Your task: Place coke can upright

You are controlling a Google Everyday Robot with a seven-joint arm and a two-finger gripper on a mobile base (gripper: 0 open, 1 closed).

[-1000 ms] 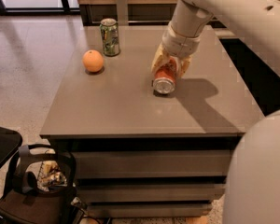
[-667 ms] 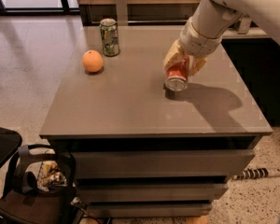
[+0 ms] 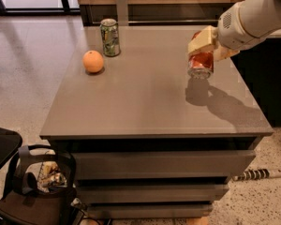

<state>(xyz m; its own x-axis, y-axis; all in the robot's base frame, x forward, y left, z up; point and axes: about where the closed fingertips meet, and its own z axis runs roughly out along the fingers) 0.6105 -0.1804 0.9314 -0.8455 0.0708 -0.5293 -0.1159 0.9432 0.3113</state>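
The red coke can (image 3: 201, 62) hangs in the air above the right part of the grey table (image 3: 145, 102), nearly upright, its silver end pointing down. Its shadow lies on the table below it. My gripper (image 3: 205, 45) comes in from the upper right on the white arm and is shut on the can's upper part with its cream-coloured fingers (image 3: 200, 40).
A green-and-white patterned can (image 3: 110, 37) stands upright at the table's back left. An orange (image 3: 92, 61) lies in front of it to the left. A dark chair with a bag (image 3: 35, 182) stands by the table's front left. A cable (image 3: 257, 175) lies on the floor at right.
The gripper has lifted the coke can off the table and carried it to the right. The can has turned from lying tilted to nearly upright. The arm has drawn back to the right.
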